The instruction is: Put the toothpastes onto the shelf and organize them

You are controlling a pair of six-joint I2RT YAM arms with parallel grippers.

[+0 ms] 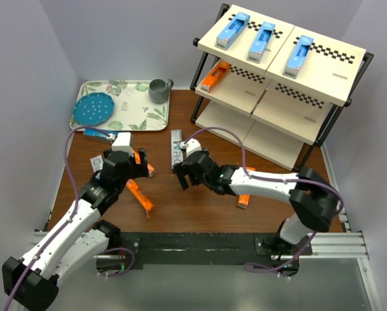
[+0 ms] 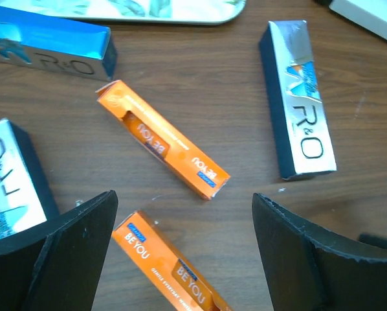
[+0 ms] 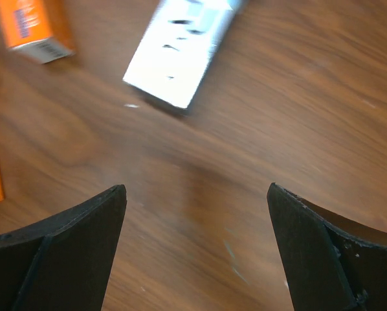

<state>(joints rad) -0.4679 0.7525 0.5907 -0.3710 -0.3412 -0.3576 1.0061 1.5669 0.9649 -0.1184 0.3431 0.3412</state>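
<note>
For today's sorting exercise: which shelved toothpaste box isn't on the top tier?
The orange box, alone on the middle tier; the three blue boxes occupy the top tier.

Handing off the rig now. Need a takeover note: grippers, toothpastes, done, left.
Left gripper: open, empty, above two orange boxes on the table.
Right gripper: open, empty, over bare table.
Done: shelf holds three light blue boxes on the top tier, one orange box on the middle tier.
To do: at least six on the table, including a grey-and-teal box and a blue box by the tray.
</note>
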